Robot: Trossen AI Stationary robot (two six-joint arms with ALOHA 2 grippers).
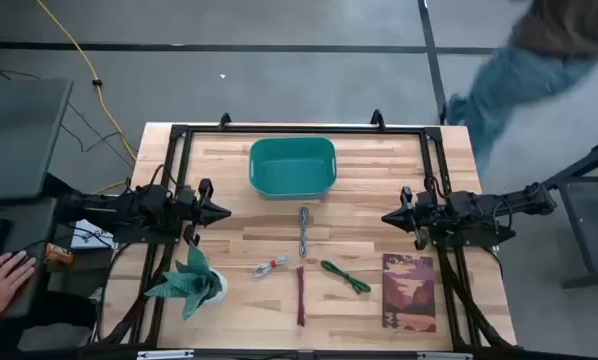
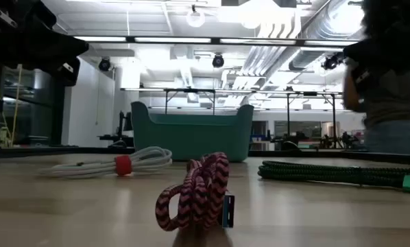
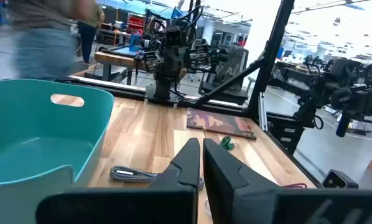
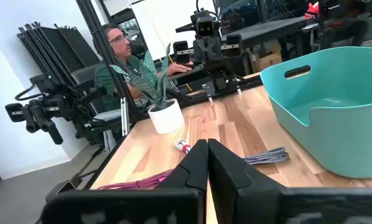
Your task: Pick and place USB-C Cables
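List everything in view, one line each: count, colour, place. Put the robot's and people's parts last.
Bin: one, teal, far middle of the table, nothing visible inside.
Grey cable: one, middle, just in front of the bin.
White cable: one, white with red tie, left of centre.
Maroon cable: one, near edge, centre.
Green cable: one, right of centre.
Book: one, brown and maroon cover, near right corner.
Plant: one, green in a white pot, near left corner.
Yellow cord: one, on the floor beyond the left side.
Left gripper: shut, holding nothing, left side.
Right gripper: shut, holding nothing, right side.
Person: one, standing beyond the far right corner.
Hand: one, at a keyboard off the table's left.
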